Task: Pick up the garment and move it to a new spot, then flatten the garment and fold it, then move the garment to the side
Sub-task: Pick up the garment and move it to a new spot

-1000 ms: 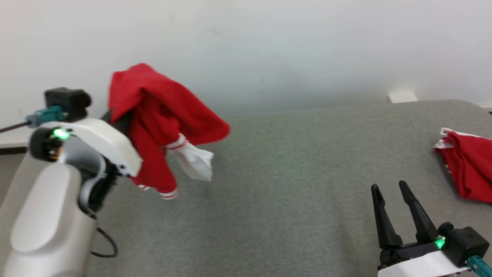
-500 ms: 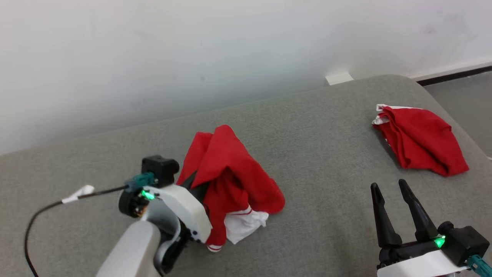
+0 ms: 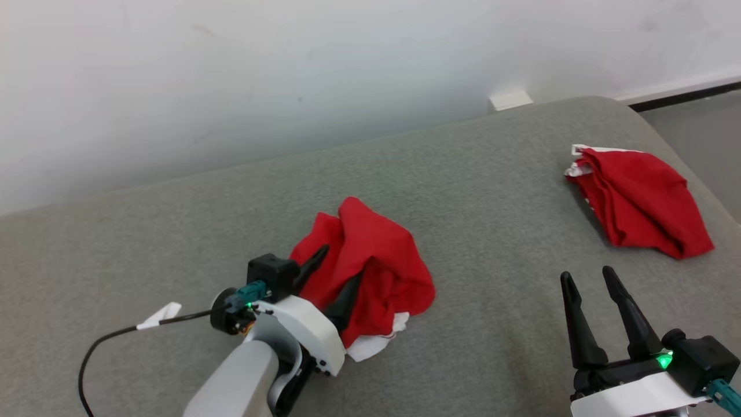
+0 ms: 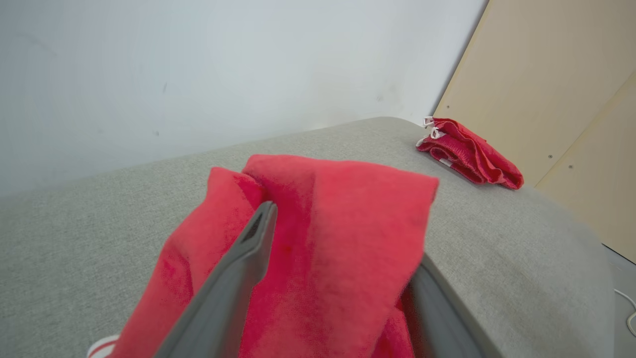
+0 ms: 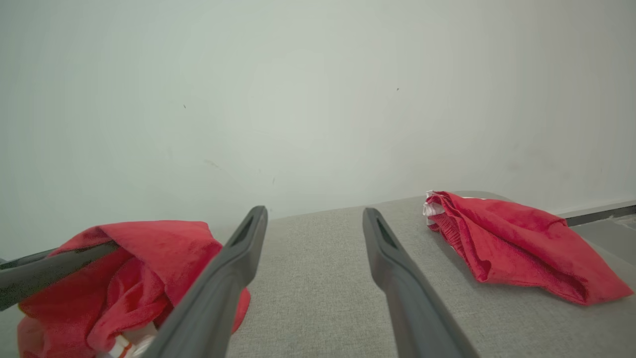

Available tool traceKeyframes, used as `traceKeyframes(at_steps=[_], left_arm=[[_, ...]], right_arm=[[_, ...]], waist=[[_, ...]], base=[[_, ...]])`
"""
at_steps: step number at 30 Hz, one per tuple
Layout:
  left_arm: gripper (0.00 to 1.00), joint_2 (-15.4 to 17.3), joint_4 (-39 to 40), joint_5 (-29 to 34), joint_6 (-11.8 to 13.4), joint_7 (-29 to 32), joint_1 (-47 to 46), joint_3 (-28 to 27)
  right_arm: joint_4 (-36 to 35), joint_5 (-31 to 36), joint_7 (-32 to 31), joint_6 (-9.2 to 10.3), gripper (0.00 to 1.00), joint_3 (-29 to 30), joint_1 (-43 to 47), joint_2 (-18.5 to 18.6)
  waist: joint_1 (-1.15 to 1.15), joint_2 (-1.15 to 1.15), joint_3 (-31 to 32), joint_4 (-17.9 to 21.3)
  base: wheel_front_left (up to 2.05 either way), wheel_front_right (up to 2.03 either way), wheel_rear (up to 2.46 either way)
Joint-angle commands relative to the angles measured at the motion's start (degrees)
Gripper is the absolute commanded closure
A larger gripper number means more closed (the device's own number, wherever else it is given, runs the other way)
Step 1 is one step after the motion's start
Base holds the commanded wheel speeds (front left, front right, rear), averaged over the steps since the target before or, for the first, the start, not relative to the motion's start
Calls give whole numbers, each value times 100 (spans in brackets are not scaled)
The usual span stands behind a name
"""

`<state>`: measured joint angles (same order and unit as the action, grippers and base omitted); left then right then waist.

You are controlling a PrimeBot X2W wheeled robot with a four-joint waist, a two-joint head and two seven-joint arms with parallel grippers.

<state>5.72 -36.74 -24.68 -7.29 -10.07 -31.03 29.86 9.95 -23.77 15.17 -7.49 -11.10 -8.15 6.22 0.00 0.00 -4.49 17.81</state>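
A crumpled red garment (image 3: 382, 266) with white striped trim lies heaped on the grey padded surface (image 3: 492, 191), left of centre. My left gripper (image 3: 341, 262) is open at its near edge, the two dark fingers spread apart with a fold of red cloth draped between them. The left wrist view has the garment (image 4: 338, 199) bulging between the left gripper's (image 4: 343, 233) fingers and covering the right fingertip. Off to the lower right, my right gripper (image 3: 586, 274) hovers open and empty. From the right wrist view the garment (image 5: 139, 258) sits to the left of the right gripper (image 5: 314, 212).
Another red garment (image 3: 639, 200) lies bunched near the surface's far right edge, also seen as a red bundle (image 4: 469, 154) and a red heap (image 5: 512, 238). A black cable with a white tag (image 3: 162, 315) trails from my left wrist. A white wall stands behind; a wooden panel (image 4: 561, 99) is at the right.
The head camera shifted. My left gripper came down with the hanging garment, set it on the surface and opened. The right gripper swung a little to the right.
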Motion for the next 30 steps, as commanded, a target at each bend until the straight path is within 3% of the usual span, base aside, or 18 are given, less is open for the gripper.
traceKeyframes(at_steps=[1,8,13,15,18,22,26,30], left_arm=[[0,83,112,79,-15,-135,-73,30],[0,414,910,49,67,-381,215,-89],[0,686,1650,-80,488,-460,746,-530],[0,847,2063,49,796,-502,1145,-819],[0,773,2549,175,1021,-502,1659,-1192],[0,651,2892,346,1116,-505,2131,-1530],[0,362,3298,688,1120,-504,2732,-1956],[0,54,3378,919,939,-505,3138,-2172]], right_arm=[[-11,19,-8,2,0,56,-13,57],[-44,37,-8,1,0,187,136,78],[-63,62,-8,1,0,215,213,115],[-93,76,-9,2,0,263,301,123],[-127,73,-8,1,0,310,354,148],[-150,91,-8,1,0,351,414,168],[-152,143,-9,2,0,388,485,192],[-174,171,-8,1,0,423,513,147]], waist=[[0,0,41,-245],[0,0,193,-747],[0,0,287,-979],[0,0,329,-1078],[0,0,326,-1156],[0,0,305,-1210],[0,0,269,-1241],[0,0,232,-1265]], base=[[0,0,0],[0,0,0],[0,0,0],[0,0,0],[0,0,0],[0,0,0],[0,0,0],[0,0,0]])
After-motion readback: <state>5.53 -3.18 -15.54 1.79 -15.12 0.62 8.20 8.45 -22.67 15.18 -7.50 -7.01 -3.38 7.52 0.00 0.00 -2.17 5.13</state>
